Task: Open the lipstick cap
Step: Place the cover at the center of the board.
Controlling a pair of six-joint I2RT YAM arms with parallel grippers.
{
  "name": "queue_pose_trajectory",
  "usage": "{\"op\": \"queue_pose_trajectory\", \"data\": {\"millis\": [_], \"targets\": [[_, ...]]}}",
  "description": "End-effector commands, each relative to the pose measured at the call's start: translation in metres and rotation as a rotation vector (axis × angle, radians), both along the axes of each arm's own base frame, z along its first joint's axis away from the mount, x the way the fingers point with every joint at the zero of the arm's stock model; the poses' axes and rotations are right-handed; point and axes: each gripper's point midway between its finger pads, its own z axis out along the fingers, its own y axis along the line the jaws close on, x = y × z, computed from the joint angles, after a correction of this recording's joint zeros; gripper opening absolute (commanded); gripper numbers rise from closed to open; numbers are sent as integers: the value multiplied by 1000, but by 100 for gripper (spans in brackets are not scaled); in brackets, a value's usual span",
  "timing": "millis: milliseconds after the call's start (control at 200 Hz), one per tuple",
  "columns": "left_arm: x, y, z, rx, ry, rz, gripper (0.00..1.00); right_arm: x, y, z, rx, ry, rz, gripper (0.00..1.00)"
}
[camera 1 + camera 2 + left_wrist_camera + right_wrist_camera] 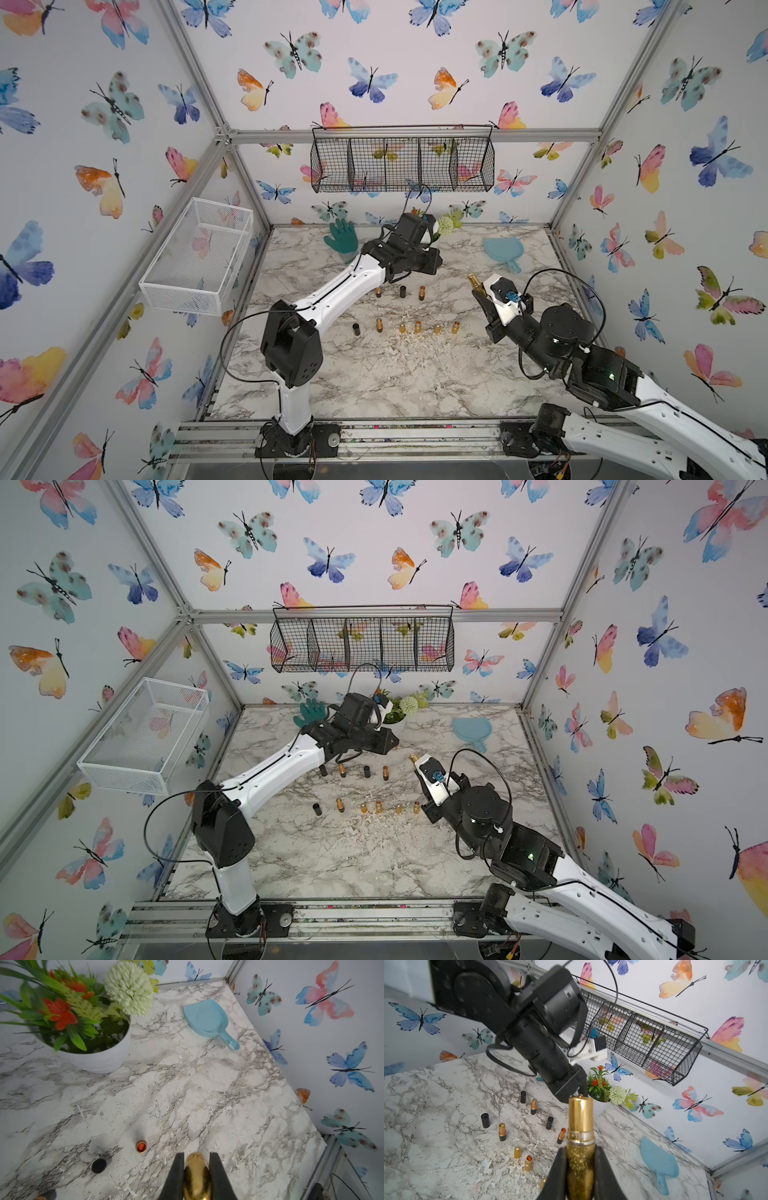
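The gold lipstick [580, 1122] stands in my right gripper [580, 1151], which is shut on its glittery base; the smooth gold inner tube rises bare above a silver ring. In both top views this lipstick [473, 281] [413, 757] pokes out of the right gripper [478, 292] above the table's right side. My left gripper [196, 1157] is shut on a rounded gold cap [196, 1172], which is off the lipstick. In the top views the left gripper [434, 261] [390, 744] hangs a short way left of the lipstick, apart from it, and the cap is hidden there.
Several uncapped lipsticks [417, 327] and black caps [356, 329] stand in two rows mid-table. A potted plant [97, 1057], a blue scoop [500, 251] and a green glove [341, 239] lie at the back. A black wire basket [402, 164] hangs on the rear wall, a white one [195, 257] on the left wall.
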Motion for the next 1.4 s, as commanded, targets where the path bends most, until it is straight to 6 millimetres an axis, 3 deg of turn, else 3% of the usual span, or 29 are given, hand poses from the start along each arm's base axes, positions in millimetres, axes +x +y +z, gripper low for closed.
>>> {"op": "queue_pose_trajectory", "data": {"millis": [0, 230, 425, 711, 976, 1046, 1181, 1301, 1391], "targets": [[14, -12, -36, 112, -32, 30, 1, 2, -8, -20, -34, 43, -42, 2], [18, -34, -97, 239, -45, 17, 1, 3, -11, -28, -36, 42, -59, 2], [25, -32, -139, 326, -35, 23, 3, 5, -8, -31, -52, 53, -63, 2], [26, -36, -176, 389, -40, 11, 6, 7, -8, -33, -68, 64, -73, 2], [23, -39, -193, 414, -29, 4, 9, 8, -13, -38, -82, 70, -95, 2], [22, -40, -192, 413, -29, 2, 16, 7, -14, -40, -81, 68, -96, 2], [19, -46, -176, 378, -33, -6, 44, 6, -15, -38, -82, 69, -90, 2], [19, -52, -142, 320, -61, -7, 57, 5, -16, -31, -72, 64, -90, 2], [20, -56, -102, 262, -104, -11, 62, 5, -16, -28, -65, 62, -91, 2]]}}
